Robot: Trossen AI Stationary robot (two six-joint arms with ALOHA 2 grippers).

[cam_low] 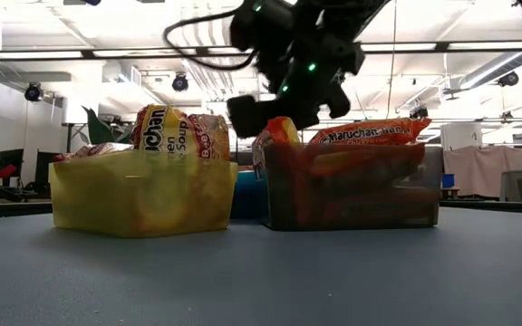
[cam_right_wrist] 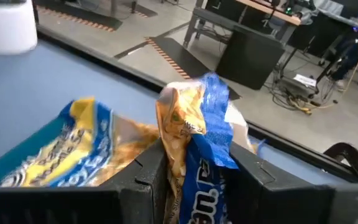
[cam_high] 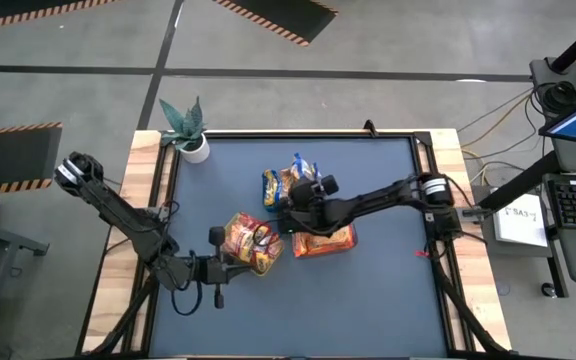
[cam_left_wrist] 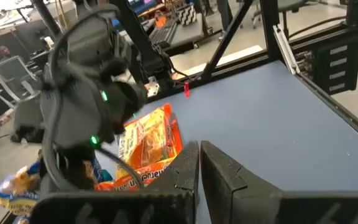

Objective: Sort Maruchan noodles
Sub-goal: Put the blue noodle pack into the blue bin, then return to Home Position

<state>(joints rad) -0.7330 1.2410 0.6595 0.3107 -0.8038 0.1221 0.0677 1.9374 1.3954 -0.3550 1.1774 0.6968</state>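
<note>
I pinched a blue-and-yellow noodle packet [cam_right_wrist: 197, 143] between my right gripper's [cam_right_wrist: 194, 180] partly open fingers, lifted for sorting, while my left gripper [cam_left_wrist: 199, 168] waited, fingers closed and empty.

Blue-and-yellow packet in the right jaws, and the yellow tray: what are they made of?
Blue-and-yellow packet: looks like thin glossy plastic film; it crumples and folds where the right gripper pinches it.
Yellow tray: seems translucent, fairly stiff plastic; packets show dimly through its wall and it keeps straight edges. Exact plastic unclear.
</note>
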